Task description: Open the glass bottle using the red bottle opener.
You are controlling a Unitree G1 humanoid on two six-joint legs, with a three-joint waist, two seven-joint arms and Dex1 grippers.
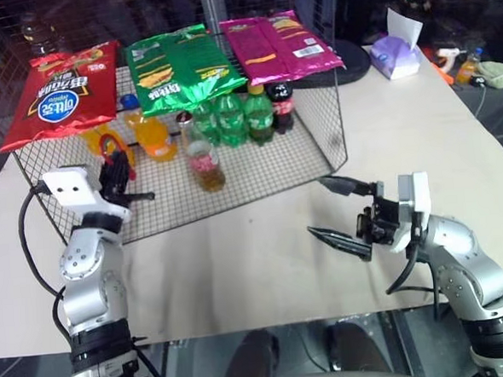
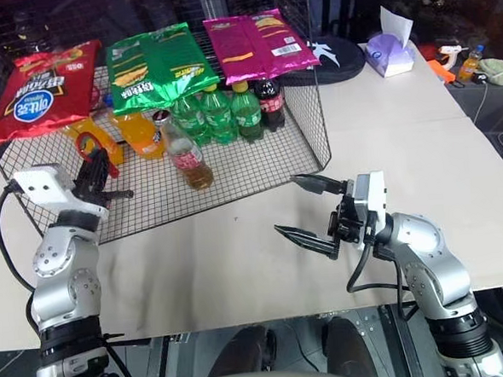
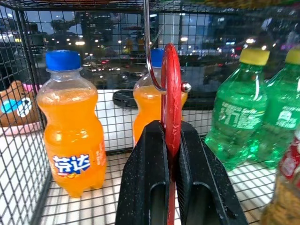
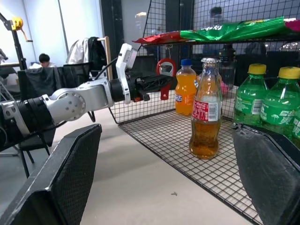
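Red bottle opener (image 3: 171, 96): thin, flat, rigid, smooth-looking; hangs from a metal hook (image 3: 152, 70) inside the wire rack (image 1: 330, 149). Left gripper (image 3: 172, 154) is clamped on its lower handle, a sound hold that leaves the ring head free.

Glass bottle (image 4: 205, 110): upright on the rack's mesh floor, amber liquid, capped. Probably heavy for its size, slick, breakable; best gripped round the labelled middle.

Right gripper (image 1: 342, 208) hovers over the tabletop (image 1: 402, 128), jaws wide, holding nothing. Soft orange soda bottles (image 3: 72, 126) and green bottles (image 1: 230, 117) stand nearby.
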